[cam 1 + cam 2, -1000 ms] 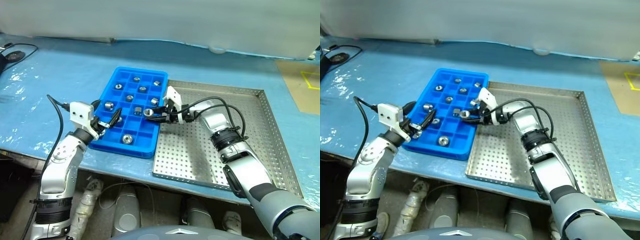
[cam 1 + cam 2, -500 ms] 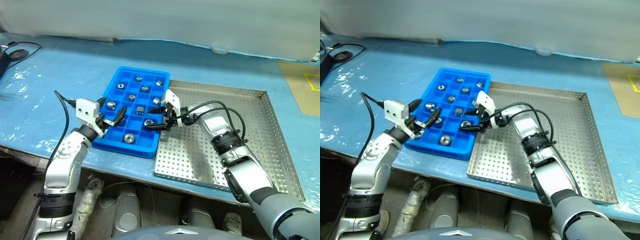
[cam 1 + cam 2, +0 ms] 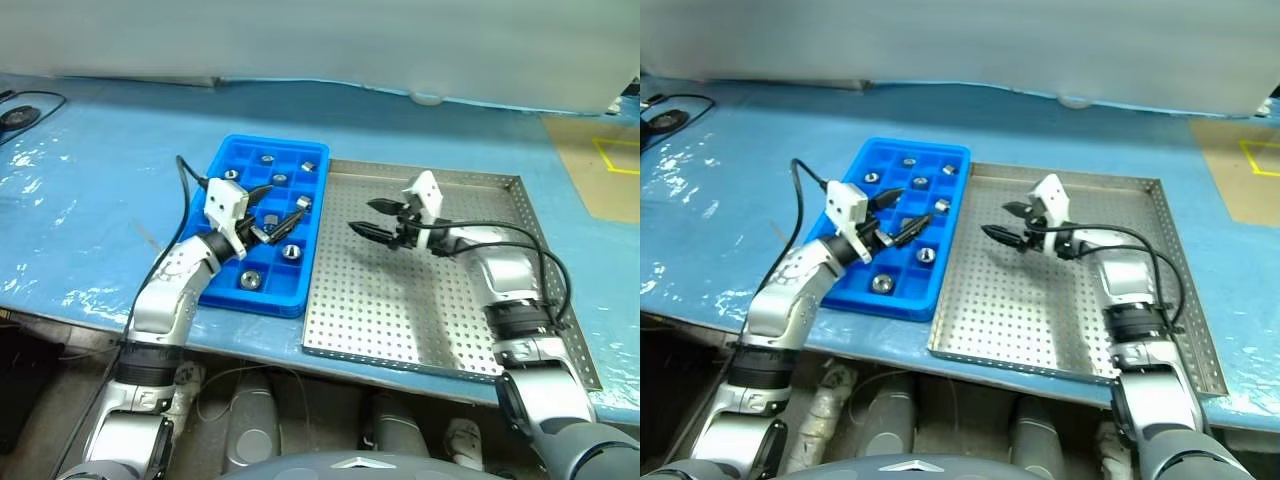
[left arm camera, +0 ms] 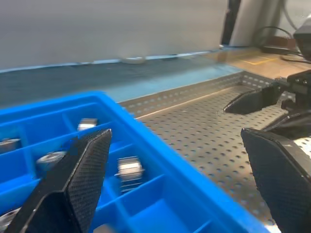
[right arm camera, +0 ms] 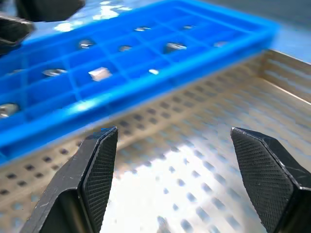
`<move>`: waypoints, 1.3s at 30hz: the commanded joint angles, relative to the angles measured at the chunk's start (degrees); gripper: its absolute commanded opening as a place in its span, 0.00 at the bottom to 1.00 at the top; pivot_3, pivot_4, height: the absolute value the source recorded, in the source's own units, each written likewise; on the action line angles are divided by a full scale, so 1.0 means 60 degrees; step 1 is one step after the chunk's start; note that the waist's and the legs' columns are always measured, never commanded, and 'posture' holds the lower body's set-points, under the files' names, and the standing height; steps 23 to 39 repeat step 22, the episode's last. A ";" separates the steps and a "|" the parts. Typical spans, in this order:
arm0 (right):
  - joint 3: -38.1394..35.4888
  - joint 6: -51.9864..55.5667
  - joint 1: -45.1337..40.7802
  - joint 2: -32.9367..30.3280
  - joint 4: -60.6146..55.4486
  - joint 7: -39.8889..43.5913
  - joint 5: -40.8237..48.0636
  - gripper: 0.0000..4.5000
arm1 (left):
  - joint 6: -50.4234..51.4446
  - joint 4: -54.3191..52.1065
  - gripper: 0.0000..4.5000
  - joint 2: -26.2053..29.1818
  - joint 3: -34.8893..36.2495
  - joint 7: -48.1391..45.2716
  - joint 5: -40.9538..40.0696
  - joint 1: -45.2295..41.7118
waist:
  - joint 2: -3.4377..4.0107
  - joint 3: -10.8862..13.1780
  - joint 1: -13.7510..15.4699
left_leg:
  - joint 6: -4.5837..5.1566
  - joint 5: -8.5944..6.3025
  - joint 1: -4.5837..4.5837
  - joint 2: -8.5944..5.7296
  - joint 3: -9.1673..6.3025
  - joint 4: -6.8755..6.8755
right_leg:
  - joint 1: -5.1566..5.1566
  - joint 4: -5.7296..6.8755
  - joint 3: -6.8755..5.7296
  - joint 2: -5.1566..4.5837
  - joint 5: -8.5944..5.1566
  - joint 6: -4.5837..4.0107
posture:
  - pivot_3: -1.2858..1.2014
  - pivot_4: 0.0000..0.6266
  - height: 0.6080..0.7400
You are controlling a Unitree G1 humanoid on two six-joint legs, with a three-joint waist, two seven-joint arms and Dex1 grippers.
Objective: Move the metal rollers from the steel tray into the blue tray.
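Rollers: the metal rollers [image 3: 263,218] sit in separate compartments of the blue tray [image 3: 227,290], which lies at centre left of the head views, touching or just beside the left rim of the steel tray [image 3: 520,260]; about ten rollers can be counted across the grid, several compartments being partly hidden by the left arm; the perforated floor of the steel tray shows no roller on any visible part, though a small area under the right arm is hidden; judgement: the transfer appears complete or very nearly so, with nothing left to pick up as far as the views show; the left gripper [image 3: 275,217] hovers over the middle of the blue tray, fingers spread wide and empty; the right gripper [image 3: 372,217] hangs above the upper middle of the steel tray, fingers apart and empty; both trays rest on the blue-sheeted surface [image 3: 100,170].
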 commanded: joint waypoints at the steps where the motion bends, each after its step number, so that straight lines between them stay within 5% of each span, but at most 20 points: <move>1: -0.0475 0.0243 0.0338 -0.0072 -0.0971 -0.0474 0.0447 0.94 | -0.0470 0.0444 1.00 -0.0116 -0.0104 -0.0359 0.0078 -0.0502 | 0.0000 0.0000 -0.0182 | -0.0003 0.0002 0.0007 0.0000 0.0001 -0.0002 | 0.0000 0.0002 0.0006 0.0004 0.0001 0.0001 | 0.52 0.24 1.00; 14: -0.0707 -0.0703 0.0456 0.0144 -0.0899 -0.1878 0.0310 1.00 | -0.1121 0.1476 1.00 -0.0359 -0.0312 -0.0731 0.0487 -0.1027 | 0.0000 0.0000 -0.0478 | 0.0014 -0.0008 0.0046 -0.0010 0.0052 -0.0013 | 0.0007 -0.0008 0.0048 -0.0002 0.0002 0.0004 | 0.51 0.24 1.00; 39: -0.0348 -0.0905 0.0205 0.0343 -0.0468 -0.1764 0.0340 1.00 | -0.1199 0.1340 1.00 -0.0424 -0.0360 -0.0711 0.0646 -0.0912 | 0.0000 0.0000 -0.0473 | 0.0022 -0.0013 0.0050 -0.0009 0.0062 -0.0013 | 0.0008 -0.0011 0.0053 -0.0002 0.0002 0.0003 | 0.52 0.24 1.00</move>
